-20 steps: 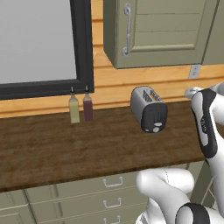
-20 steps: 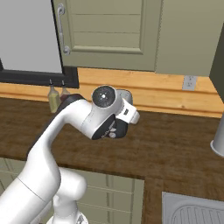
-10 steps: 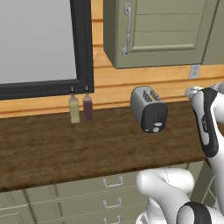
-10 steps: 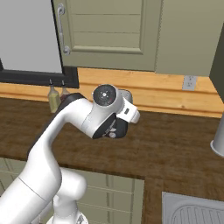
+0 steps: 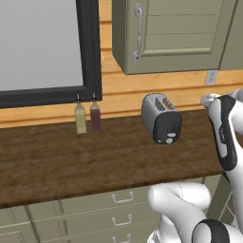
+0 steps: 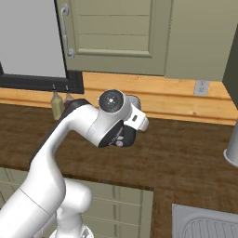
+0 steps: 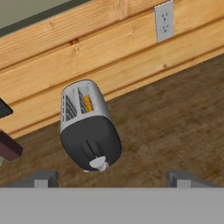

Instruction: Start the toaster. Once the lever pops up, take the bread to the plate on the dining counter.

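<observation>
- The dark wood worktop (image 5: 71,161) runs across the middle of the left base view, with drawers (image 5: 118,209) under its front edge at the bottom of the frame.
- A light wood-plank wall (image 7: 109,57) backs the worktop; in the hand view it fills the upper half, with a white outlet (image 7: 164,22) at upper right.
- A grey-green wall cabinet (image 5: 180,33) with a curved metal handle hangs at the top centre of the left base view; a black-framed window (image 5: 42,47) takes the upper left.
- The white arm (image 6: 69,139) rises from the lower left of the right base view and covers most of the toaster there.
- The toaster (image 5: 161,117) stands on the worktop right of centre in the left base view, its black end panel facing the camera.
- Two small bottles (image 5: 88,116), one pale and one dark, stand side by side against the wall, left of the toaster and apart from it.
- The gripper (image 7: 113,178) is spread wide and holds nothing; its two fingertips (image 7: 43,178) sit far apart at the bottom of the hand view, short of the toaster.
- The bread (image 7: 88,103) shows as a golden strip in one toaster slot, left of centre in the hand view.
- The lever cannot be made out clearly on the black panel.
</observation>
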